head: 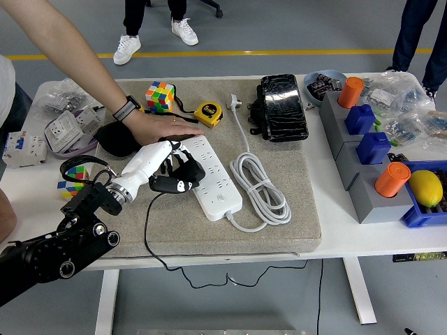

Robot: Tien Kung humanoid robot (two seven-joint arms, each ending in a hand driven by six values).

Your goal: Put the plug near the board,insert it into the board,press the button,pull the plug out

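Observation:
A white power strip (215,174) lies lengthwise on the grey mat (279,223), its coiled white cable (260,187) beside it on the right. My left hand (174,171), white-backed with black fingers, is shut on a black plug (176,184) at the strip's left edge. The plug's thin black cord (147,230) trails down over the mat's front. A person's hand (162,126) with a wristwatch rests flat at the strip's far end, just above my hand.
A Rubik's cube (160,95), yellow tape measure (208,113), black pouch (117,138) and black bag (283,106) sit on the far part of the mat. Grey blocks with blue and orange pieces (367,150) and a blue bin holding a lemon (426,188) stand at the right.

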